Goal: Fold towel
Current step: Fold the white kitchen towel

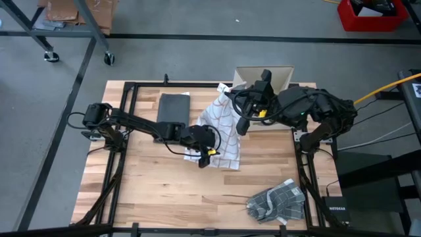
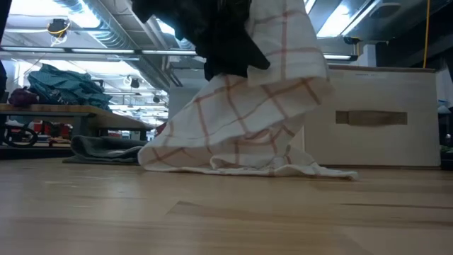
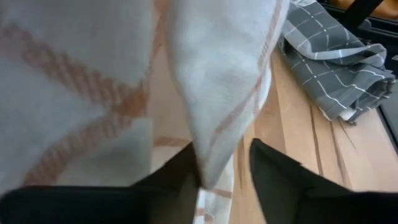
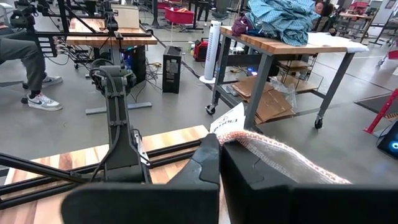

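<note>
Right jaws (image 4: 221,163) pinch the checked towel (image 1: 220,128) aloft; left jaws (image 3: 224,180) straddle its hanging edge, grip unclear.

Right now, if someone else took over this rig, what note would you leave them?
Right gripper: shut on a corner of the white checked towel, holding it up off the table.
Left gripper: at the towel's lower hanging edge, fingers either side of the cloth, not yet clamped.
The towel's bottom edge drags on the wood, in front of the box.
A grey towel lies crumpled at the table's near right corner, untouched.
Done: one corner lifted.
Left: grip the second corner, spread, lay flat, fold.
</note>
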